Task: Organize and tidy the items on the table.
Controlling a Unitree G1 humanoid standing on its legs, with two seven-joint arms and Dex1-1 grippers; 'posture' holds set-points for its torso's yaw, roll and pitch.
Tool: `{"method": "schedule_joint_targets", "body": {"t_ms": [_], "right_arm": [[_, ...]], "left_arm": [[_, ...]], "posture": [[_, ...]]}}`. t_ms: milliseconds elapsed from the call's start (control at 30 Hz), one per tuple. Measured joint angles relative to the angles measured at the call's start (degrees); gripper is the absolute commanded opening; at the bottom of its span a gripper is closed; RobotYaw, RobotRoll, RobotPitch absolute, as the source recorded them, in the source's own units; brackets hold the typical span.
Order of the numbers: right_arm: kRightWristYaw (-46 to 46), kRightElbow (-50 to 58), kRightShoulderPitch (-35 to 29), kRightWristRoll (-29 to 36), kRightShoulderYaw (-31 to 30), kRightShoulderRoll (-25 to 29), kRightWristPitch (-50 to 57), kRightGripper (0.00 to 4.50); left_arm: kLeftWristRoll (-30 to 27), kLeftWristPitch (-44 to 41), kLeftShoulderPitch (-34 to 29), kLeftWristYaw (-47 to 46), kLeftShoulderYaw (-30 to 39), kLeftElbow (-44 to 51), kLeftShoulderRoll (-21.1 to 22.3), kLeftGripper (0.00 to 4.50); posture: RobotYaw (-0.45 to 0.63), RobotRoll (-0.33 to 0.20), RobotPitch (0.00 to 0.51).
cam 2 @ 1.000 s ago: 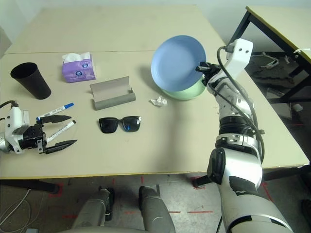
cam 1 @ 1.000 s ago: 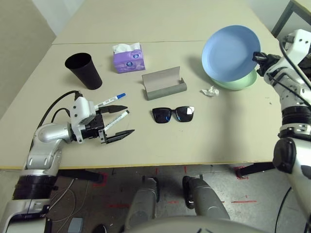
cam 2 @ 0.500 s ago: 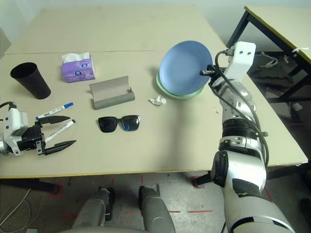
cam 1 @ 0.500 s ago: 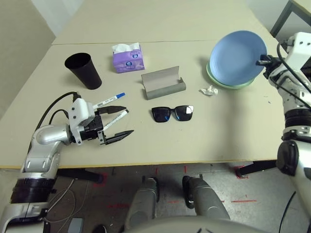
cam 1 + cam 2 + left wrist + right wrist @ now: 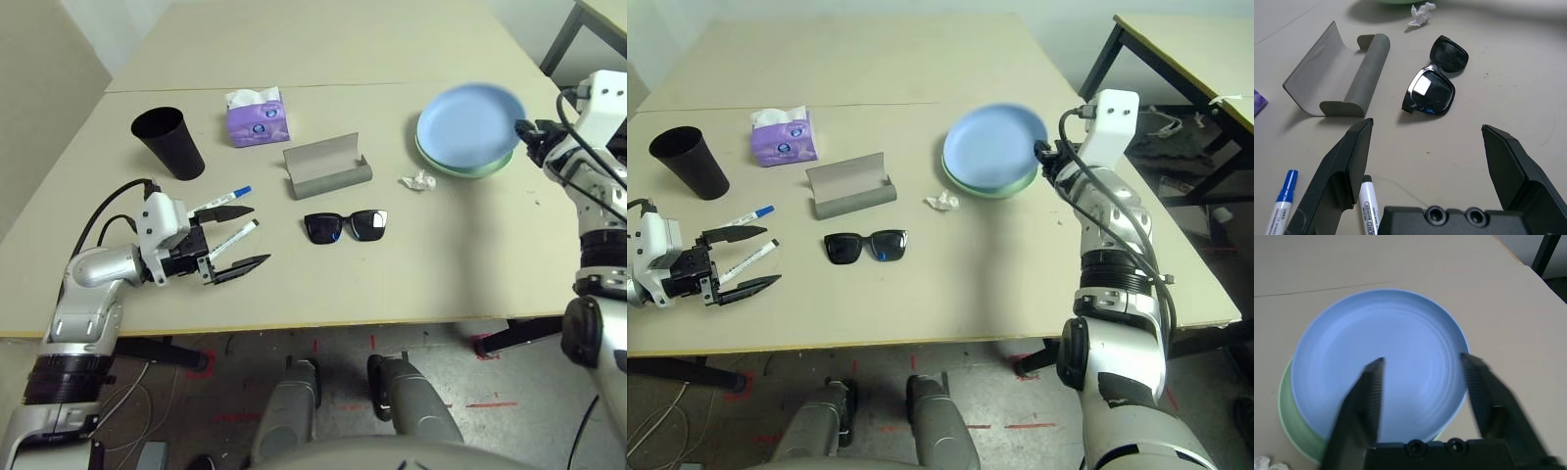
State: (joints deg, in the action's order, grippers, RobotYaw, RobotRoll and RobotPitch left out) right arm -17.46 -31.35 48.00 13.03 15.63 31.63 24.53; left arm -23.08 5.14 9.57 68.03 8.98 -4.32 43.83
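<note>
Your left arm lies low along the near left edge of the table, its silver forearm angled in toward the middle, a black cable looping over the white wrist block. Your left gripper (image 5: 238, 238) points across the tabletop, roughly level, its two black fingers (image 5: 1344, 166) spread wide with nothing between them. Your right arm reaches forward along the right edge, silver segments stacked up to a white wrist housing. Your right gripper (image 5: 1422, 363) points forward and level, its two black fingers parted and clear of any grip.
</note>
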Motion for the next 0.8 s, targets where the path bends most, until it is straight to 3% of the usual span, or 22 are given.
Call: {"method": "schedule_joint_targets", "body": {"t_ms": [67, 400, 633, 800], "right_arm": [[-0.10, 1.13, -0.51, 0.31, 0.04, -0.01, 0.74, 4.47], [-3.56, 15.91, -9.48, 3.23, 0.16, 0.47, 7.60, 4.47], [-15.53, 26.69, -14.38, 5.20, -8.58, 2.08, 13.00, 4.47], [-19.79, 28.71, -16.34, 7.09, -11.80, -1.06, 13.29, 4.47]], "left_arm": [[0.01, 0.03, 0.10, -0.02, 0.00, -0.03, 0.00, 4.50], [0.07, 0.57, 0.24, -0.38, 0.04, -1.88, 0.00, 4.50], [0.09, 0.67, 1.00, -0.43, 0.04, -2.41, -0.01, 4.50], [-0.03, 0.61, 1.28, -0.46, 0.05, -2.41, -0.01, 4.50]], "posture": [[-0.12, 0.000, 0.191], [-0.13, 0.000, 0.194], [-0.13, 0.000, 0.195], [-0.12, 0.000, 0.196]]}}
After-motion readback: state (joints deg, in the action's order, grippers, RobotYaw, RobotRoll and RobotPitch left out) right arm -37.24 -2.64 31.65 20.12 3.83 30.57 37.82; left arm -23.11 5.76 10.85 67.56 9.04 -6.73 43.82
